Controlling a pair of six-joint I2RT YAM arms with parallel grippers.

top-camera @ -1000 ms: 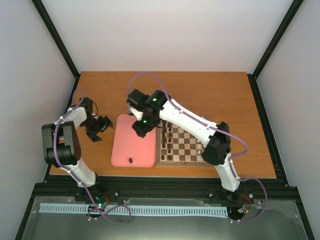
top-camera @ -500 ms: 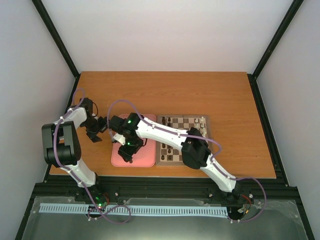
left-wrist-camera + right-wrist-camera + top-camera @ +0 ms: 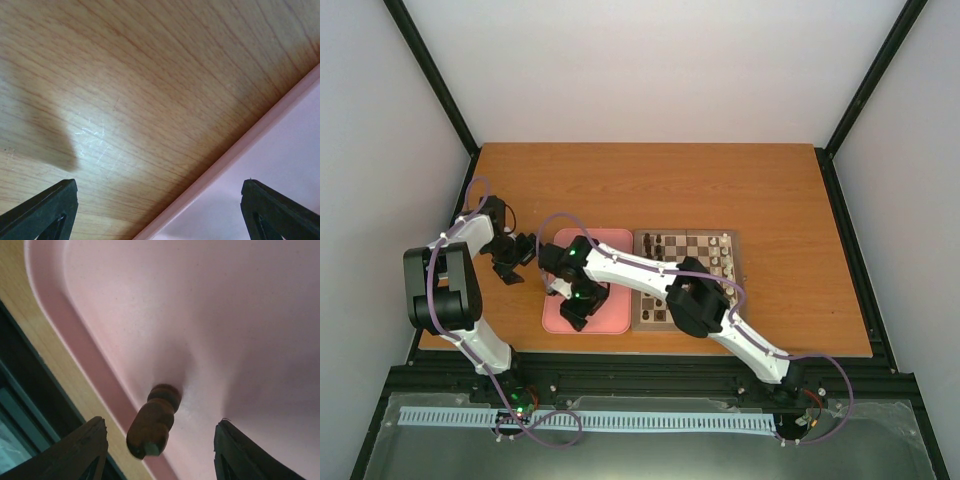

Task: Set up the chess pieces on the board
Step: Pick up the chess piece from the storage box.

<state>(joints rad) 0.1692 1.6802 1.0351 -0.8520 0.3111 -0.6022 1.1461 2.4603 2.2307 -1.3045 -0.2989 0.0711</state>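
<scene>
The chessboard (image 3: 692, 280) lies right of the pink tray (image 3: 610, 243), with dark and cream pieces on it. One dark brown chess piece (image 3: 152, 421) stands in the pink tray (image 3: 210, 315) near its front rim. My right gripper (image 3: 160, 450) (image 3: 577, 312) is open over the tray, its fingers on either side of that piece and apart from it. The arm hides the piece in the top view. My left gripper (image 3: 157, 210) (image 3: 525, 250) is open and empty, low over the table at the tray's left edge (image 3: 240, 150).
The tray's raised rim (image 3: 75, 345) and the table's front edge with its black frame (image 3: 30, 390) lie close to my right fingers. The left arm's elbow (image 3: 438, 290) stands at the table's left front. The far half of the table (image 3: 650, 185) is bare wood.
My right arm has swung from the tray's far right corner to its front left part and come down over the dark piece there. The left arm has not moved.
</scene>
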